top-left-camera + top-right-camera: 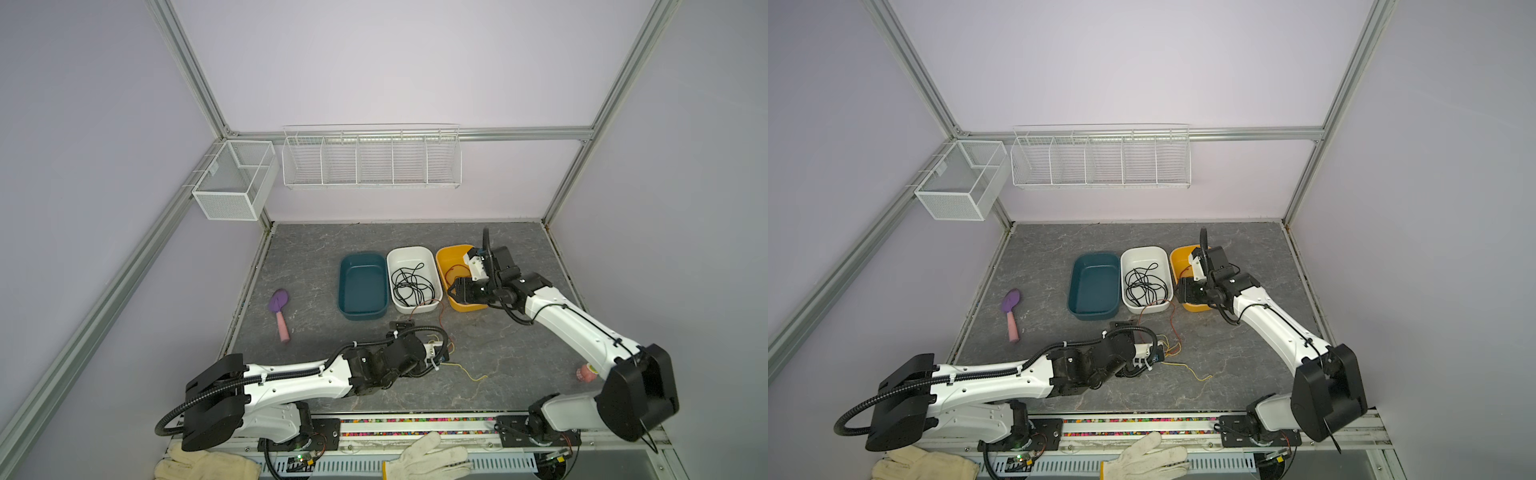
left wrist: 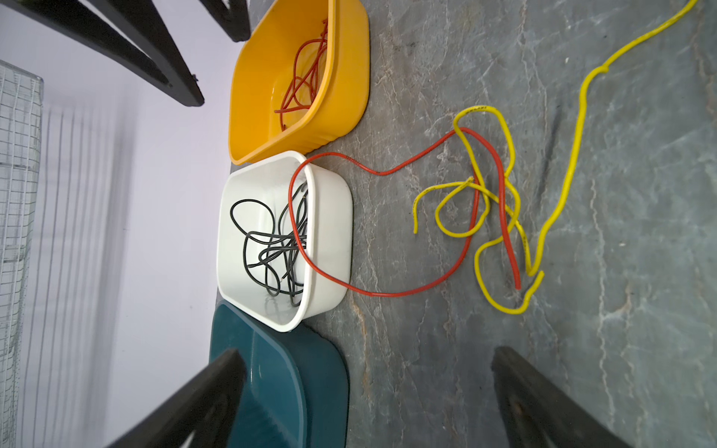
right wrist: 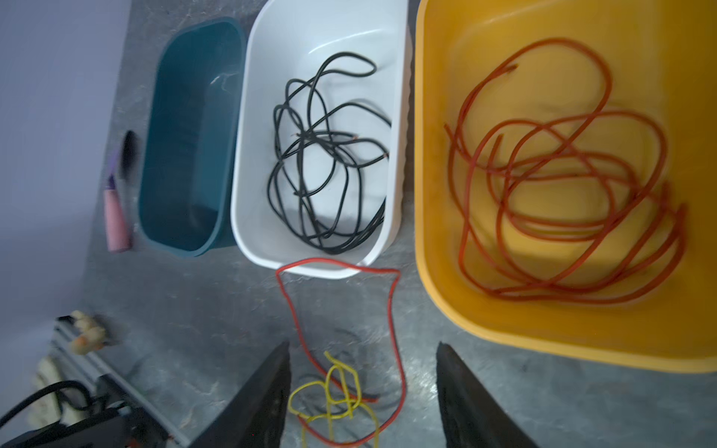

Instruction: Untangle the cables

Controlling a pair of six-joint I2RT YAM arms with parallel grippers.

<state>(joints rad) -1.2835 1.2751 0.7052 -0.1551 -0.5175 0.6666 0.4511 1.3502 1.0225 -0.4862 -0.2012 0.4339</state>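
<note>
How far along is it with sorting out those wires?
Done: thin black cables lie in the white plastic tub, and thin red cables in the orange-yellow tub. In hand: nothing; the left fingers and right fingers are open and empty. Remaining: one red cable loops over the white tub's rim and is tangled with a yellow cable on the grey table; the teal tub is empty.

Both arms are built from white shells joined by black joint housings. The left arm (image 1: 291, 382) is followed by a ribbed black hose (image 1: 370, 342), which is fastened with white cable ties, and small dark screw holes are dotted along its white link. The right arm (image 1: 573, 328) is traced by a thin black cable, and a large rounded black housing (image 1: 640, 390) is carried at its joint. Tapered matte black fingers (image 2: 209, 388) are fitted to the left gripper (image 2: 366, 355) and the right gripper (image 3: 364, 345).
</note>
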